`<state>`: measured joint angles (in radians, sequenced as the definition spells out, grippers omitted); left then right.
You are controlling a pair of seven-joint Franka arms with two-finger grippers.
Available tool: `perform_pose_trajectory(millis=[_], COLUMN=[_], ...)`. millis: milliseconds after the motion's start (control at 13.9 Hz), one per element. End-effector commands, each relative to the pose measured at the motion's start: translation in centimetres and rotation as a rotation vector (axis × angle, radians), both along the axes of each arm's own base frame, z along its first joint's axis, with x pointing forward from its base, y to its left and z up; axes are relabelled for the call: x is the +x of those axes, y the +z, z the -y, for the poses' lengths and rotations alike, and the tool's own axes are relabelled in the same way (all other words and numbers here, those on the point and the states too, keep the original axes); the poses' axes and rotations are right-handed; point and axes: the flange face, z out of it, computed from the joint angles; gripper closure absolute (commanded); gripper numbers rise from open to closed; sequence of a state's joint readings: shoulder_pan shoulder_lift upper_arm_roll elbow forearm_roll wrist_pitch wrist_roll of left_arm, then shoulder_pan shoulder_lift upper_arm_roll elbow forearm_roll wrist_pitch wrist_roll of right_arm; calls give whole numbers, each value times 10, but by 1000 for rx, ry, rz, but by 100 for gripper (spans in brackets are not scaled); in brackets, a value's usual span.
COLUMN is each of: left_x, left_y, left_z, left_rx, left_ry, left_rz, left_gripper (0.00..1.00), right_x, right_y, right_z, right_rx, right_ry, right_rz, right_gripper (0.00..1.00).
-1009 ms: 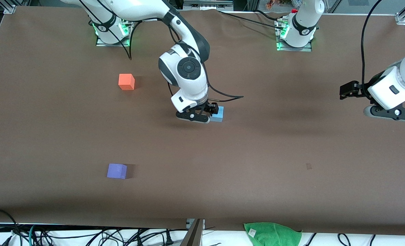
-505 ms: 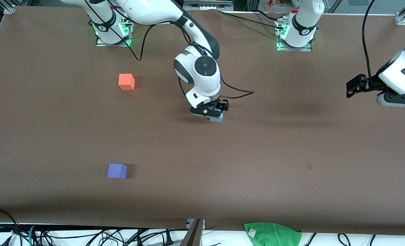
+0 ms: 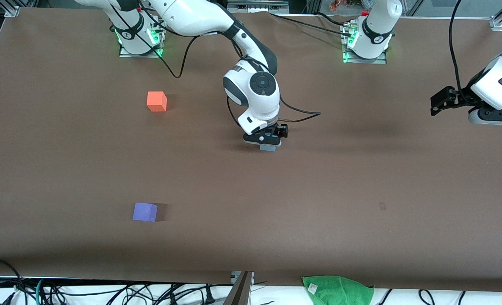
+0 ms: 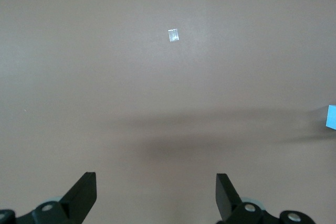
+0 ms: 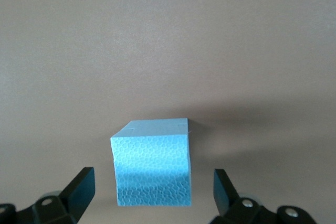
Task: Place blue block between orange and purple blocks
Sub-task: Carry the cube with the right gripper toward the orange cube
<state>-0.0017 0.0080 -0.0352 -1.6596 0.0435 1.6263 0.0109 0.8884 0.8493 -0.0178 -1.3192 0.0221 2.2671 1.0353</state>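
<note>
Right pincer (image 3: pixel 267 141) low over the blue block (image 3: pixel 268 148), mid-surface (image 3: pixel 318 190); fingers (image 5: pixel 79 187) spread wide either side of it, not touching. Orange block (image 3: pixel 156 101) and purple block (image 3: pixel 145 212) sit well apart toward the right arm's end, purple nearer the camera. Left pincer (image 3: pixel 439 101) waits, wide, over its own end.

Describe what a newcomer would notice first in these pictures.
The right end effector hangs mid-table, open, straddling the blue block without gripping it. Toward the right arm's end of the table sit the orange block and, nearer the front camera, the purple block. The left end effector waits open over the left arm's end.
</note>
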Motion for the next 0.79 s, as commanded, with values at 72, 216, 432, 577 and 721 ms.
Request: perform_pose_trajectory(millis=[72, 216, 432, 577, 721], left_x=[-6, -6, -5, -5, -5], left_y=[4, 3, 4, 3, 4], left_z=[3, 4, 4, 4, 5], left_rx=[-16, -37, -38, -42, -42], left_ry=[10, 15, 15, 14, 12], left_rz=[-8, -9, -6, -9, -8], left_gripper=[0, 0, 0, 0, 0], right_x=[-5, -6, -9, -7, -5], right_y=[-15, -24, -29, -27, -28], right_z=[-11, -10, -12, -13, -11], right_rx=[-22, -31, -36, -21, -18], right_ry=[10, 13, 18, 17, 12], right_rz=[33, 31, 27, 37, 38], right_gripper=[0, 0, 1, 28, 54])
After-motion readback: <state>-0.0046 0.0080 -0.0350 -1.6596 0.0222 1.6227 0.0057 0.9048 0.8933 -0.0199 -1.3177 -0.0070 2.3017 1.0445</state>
